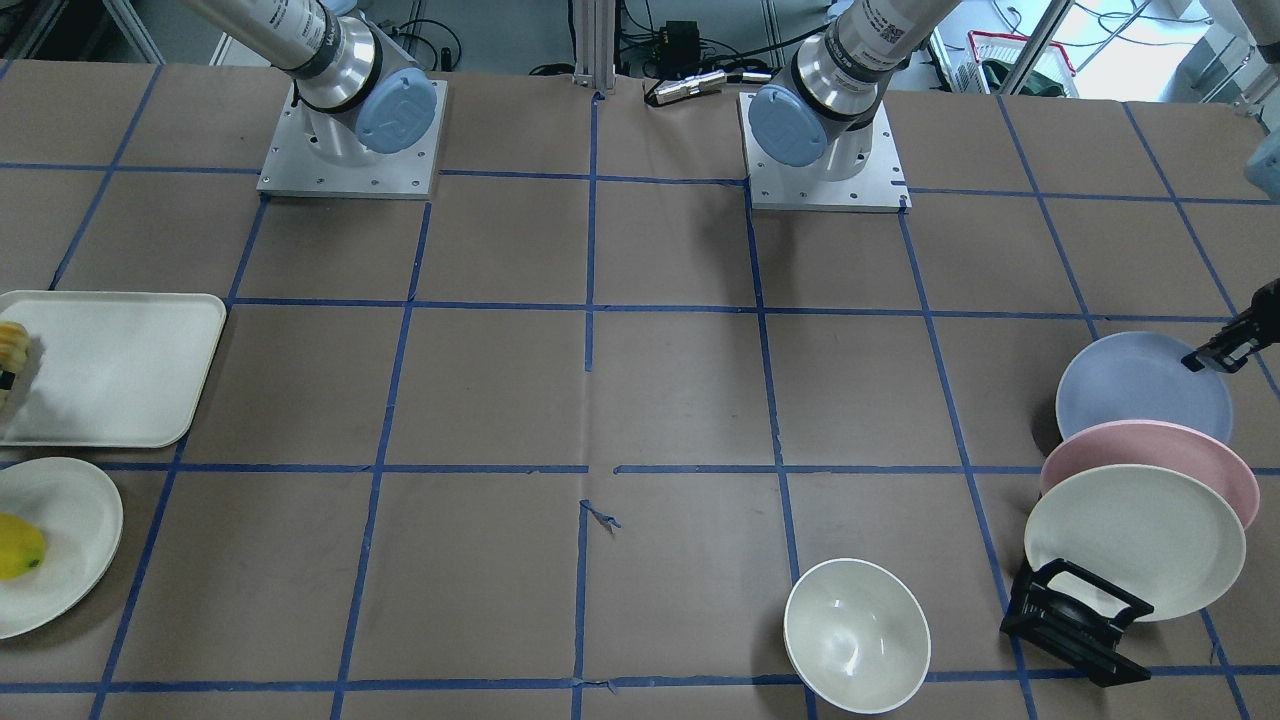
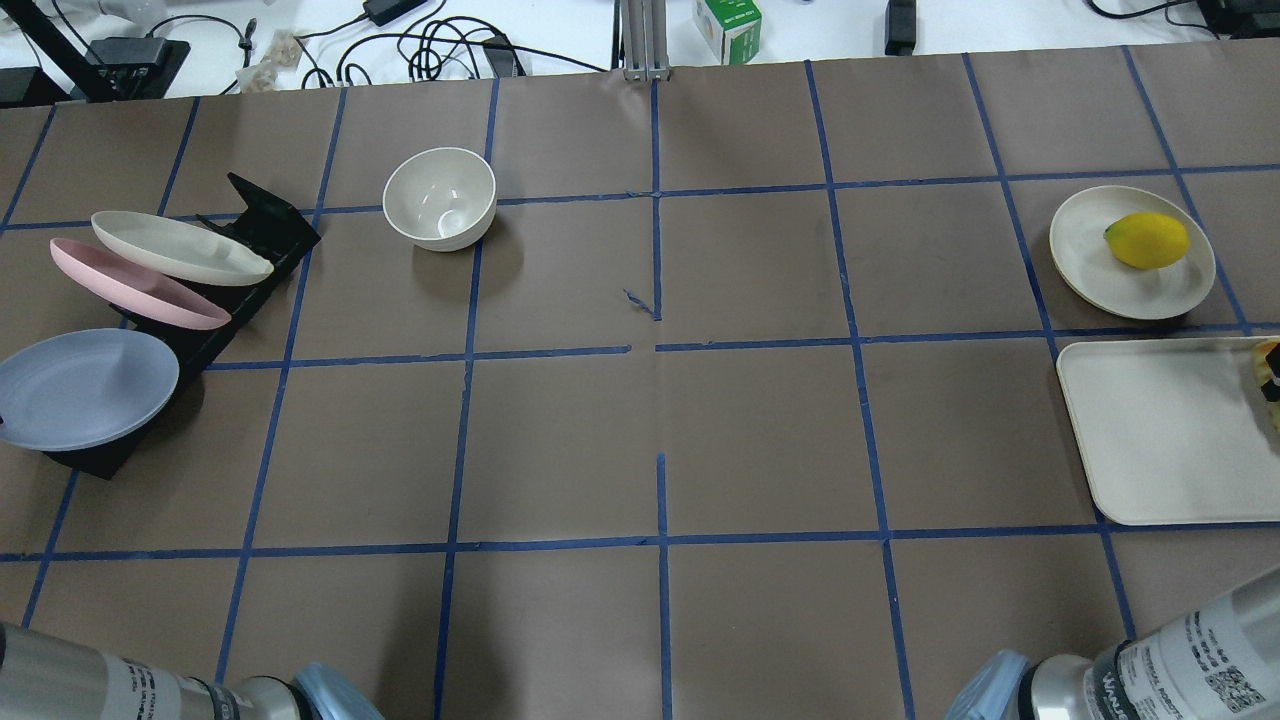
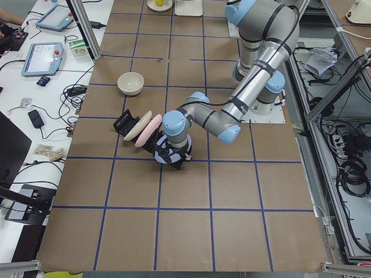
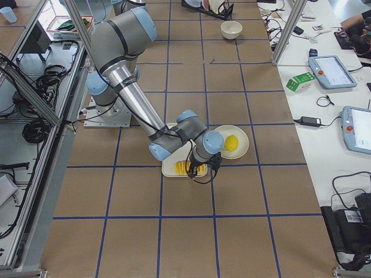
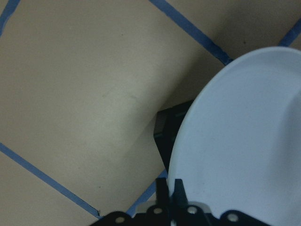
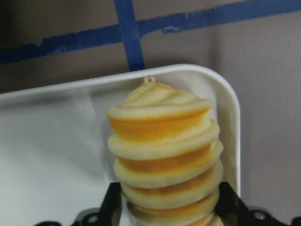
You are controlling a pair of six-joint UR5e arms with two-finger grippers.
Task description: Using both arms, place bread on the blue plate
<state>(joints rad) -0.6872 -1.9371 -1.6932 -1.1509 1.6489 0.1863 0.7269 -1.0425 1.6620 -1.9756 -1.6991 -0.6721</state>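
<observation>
The blue plate [image 1: 1140,390] leans in the black rack [image 1: 1080,620], at the end nearest the robot. My left gripper [image 5: 170,195] is shut on its rim; the plate [image 5: 240,141] fills the right of the left wrist view. The bread [image 6: 164,150], ridged yellow-orange and cream, is over a corner of the white tray [image 6: 47,150]. My right gripper [image 6: 169,207] is closing on the bread, one finger on each side. In the front-facing view only the bread's end [image 1: 12,345] shows at the left edge.
A pink plate [image 1: 1150,455] and a cream plate [image 1: 1130,540] lean in the same rack behind the blue one. A white bowl [image 1: 857,635] stands nearby. A yellow lemon [image 2: 1147,240] lies on a cream plate [image 2: 1085,250] beside the tray [image 2: 1160,430].
</observation>
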